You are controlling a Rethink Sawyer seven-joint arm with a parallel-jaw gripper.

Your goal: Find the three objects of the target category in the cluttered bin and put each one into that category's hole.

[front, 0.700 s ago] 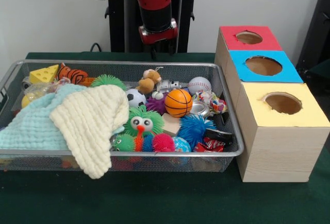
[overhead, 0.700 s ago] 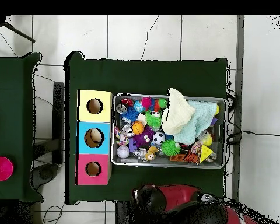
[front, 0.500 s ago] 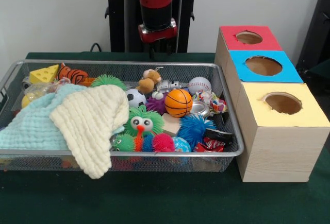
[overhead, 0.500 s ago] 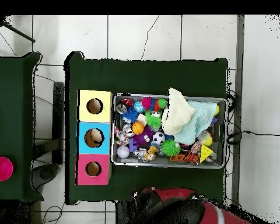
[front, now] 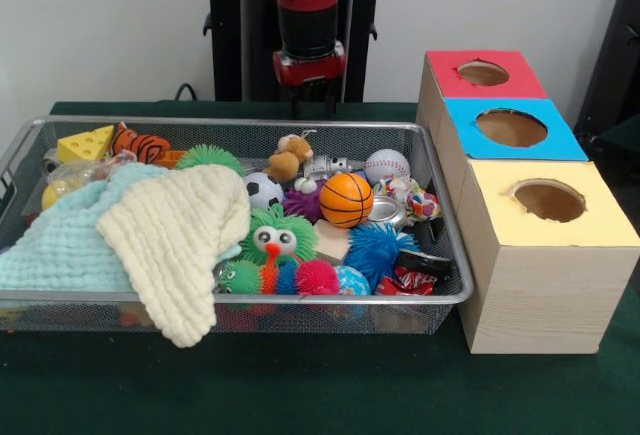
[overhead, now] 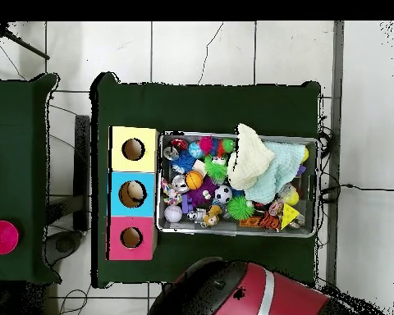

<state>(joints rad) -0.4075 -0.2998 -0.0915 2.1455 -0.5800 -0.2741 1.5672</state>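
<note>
The brown plush monkey [front: 291,155] sits toward the bin's [front: 445,297] twelve o'clock rim among sport balls, so we risk grabbing a neighbouring ball, and the gripper's [front: 310,103] fingers are spread wide.

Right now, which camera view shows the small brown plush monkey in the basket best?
The front view shows the brown plush monkey best: its tan face and body are clear, lying near the bin's far wall, beside the soccer ball. In the overhead view the monkey is only a small brown patch close to the basket's lower rim.
</note>
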